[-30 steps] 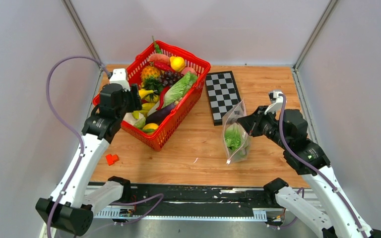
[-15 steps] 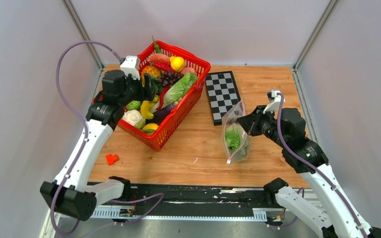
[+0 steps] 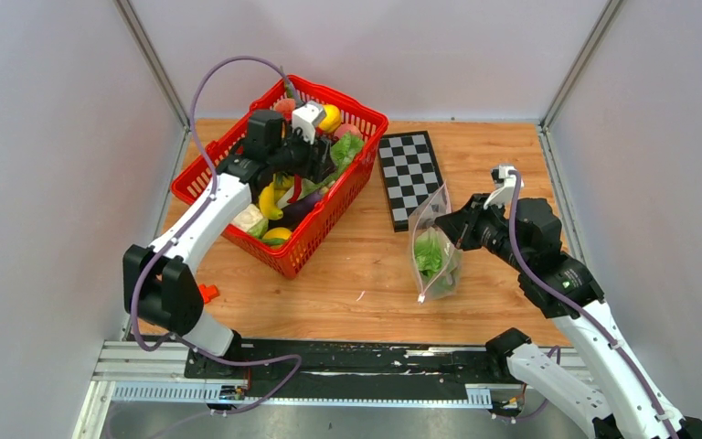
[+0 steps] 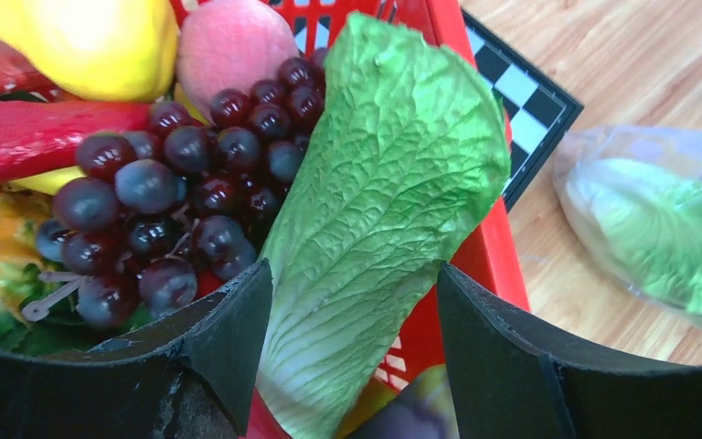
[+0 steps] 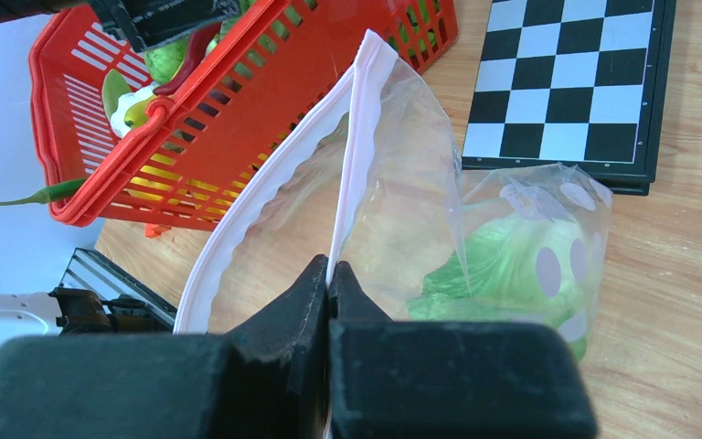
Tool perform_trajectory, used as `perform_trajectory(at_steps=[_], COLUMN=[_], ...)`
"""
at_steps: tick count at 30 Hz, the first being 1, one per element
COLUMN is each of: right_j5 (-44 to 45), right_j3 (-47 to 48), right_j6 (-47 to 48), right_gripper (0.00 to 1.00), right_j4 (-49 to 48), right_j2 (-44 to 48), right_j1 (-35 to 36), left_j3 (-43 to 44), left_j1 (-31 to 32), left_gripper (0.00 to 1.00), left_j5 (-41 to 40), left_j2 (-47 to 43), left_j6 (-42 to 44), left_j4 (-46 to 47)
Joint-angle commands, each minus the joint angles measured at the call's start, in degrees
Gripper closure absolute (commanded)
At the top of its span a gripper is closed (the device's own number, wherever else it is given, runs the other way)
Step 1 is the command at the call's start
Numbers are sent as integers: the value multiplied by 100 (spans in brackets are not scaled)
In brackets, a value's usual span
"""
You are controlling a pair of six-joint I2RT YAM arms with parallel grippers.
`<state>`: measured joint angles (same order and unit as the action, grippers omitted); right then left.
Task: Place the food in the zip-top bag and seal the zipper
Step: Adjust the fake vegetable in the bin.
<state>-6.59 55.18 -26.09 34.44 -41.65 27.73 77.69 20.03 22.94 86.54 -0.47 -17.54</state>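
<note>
Over the red basket [image 3: 327,208], the left claw [image 4: 352,283] hangs with its two black fingers [image 4: 228,338] wide apart. It holds nothing. A big lettuce leaf [image 4: 384,183] lies right under the gap between them, and I cannot tell if the fingers touch it. The leaf leans on the basket's right wall. Just beside the leaf sits a bunch of dark grapes [image 4: 183,192]. Past the grapes are a red chilli [image 4: 37,137], a yellow fruit [image 4: 82,46] and a pink fruit [image 4: 233,41] — all piled in the basket with more food.

On the other side, the right claw [image 5: 329,274] is pressed tight together on the bag [image 5: 402,183]. It pinches one side of the bag's mouth, right at the pink strip [image 5: 265,192]. The other side of the mouth hangs away from it, so the bag gapes open and the strip is not sealed. The bag stands up on the tabletop [image 3: 347,265], held by its top edge. One green leaf [image 5: 494,274] sits down in the bottom of it.

The bag is to the right of the basket, apart from it, and just next to the black-and-white checkered board [image 3: 409,174] that lies flat behind it. A small red block [image 3: 206,293] lies alone on the tabletop near the left arm.
</note>
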Motion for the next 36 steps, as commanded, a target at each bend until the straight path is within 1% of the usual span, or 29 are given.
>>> perform_trajectory(at_steps=[1, 5, 8, 10, 14, 15, 16, 18, 21, 23, 25, 28, 31, 32, 36], right_j5=[-53, -81, -143, -177, -137, -130, -138, -160, -153, -154, -158, -186, -204, -206, -240], right_j3=[144, 104, 90, 88, 71, 72, 64, 53, 71, 68, 49, 18, 10, 14, -14], right_j6=[-58, -100, -148, -161, -172, -179, -194, -212, -224, -222, -234, -263, -283, -281, -294], right_gripper=[100, 100, 100, 100, 100, 100, 100, 100, 100, 100, 100, 100, 100, 100, 100], right_j4=[-237, -265, -296, -307, -267, -263, -254, -253, -244, -253, -253, -272, -293, -297, -362], right_j2=[75, 74, 54, 60, 109, 122, 137, 163, 198, 209, 218, 238, 254, 248, 212], right_j1=[13, 10, 8, 12, 13, 11, 12, 14, 13, 14, 13, 18, 13, 12, 9], left_j3=[195, 58, 50, 92, 63, 37, 22, 70, 152, 106, 91, 96, -19, -103, -470], left_j1=[63, 183, 252, 259, 267, 270, 257, 260, 256, 260, 256, 259, 256, 256, 256], left_gripper=[27, 27, 29, 38, 63, 71, 76, 80, 90, 94, 100, 100, 100, 100, 100], left_j5=[183, 9, -93, -141, -269, -275, -299, -342, -248, -380, -475, -822, -1377, -1541, -1644], left_j2=[123, 204, 339, 430, 388, 318, 236, 47, -304, -561, -793, -1072, -1411, -1544, -2127], left_j6=[754, 1002, 1060, 1028, 878, 820, 735, 517, 322, 217, 174, 79, -126, -234, -704], left_j4=[-54, -60, -69, -125, -162, -139, -111, -115, -68, 69, 96, 30, 134, 310, 952])
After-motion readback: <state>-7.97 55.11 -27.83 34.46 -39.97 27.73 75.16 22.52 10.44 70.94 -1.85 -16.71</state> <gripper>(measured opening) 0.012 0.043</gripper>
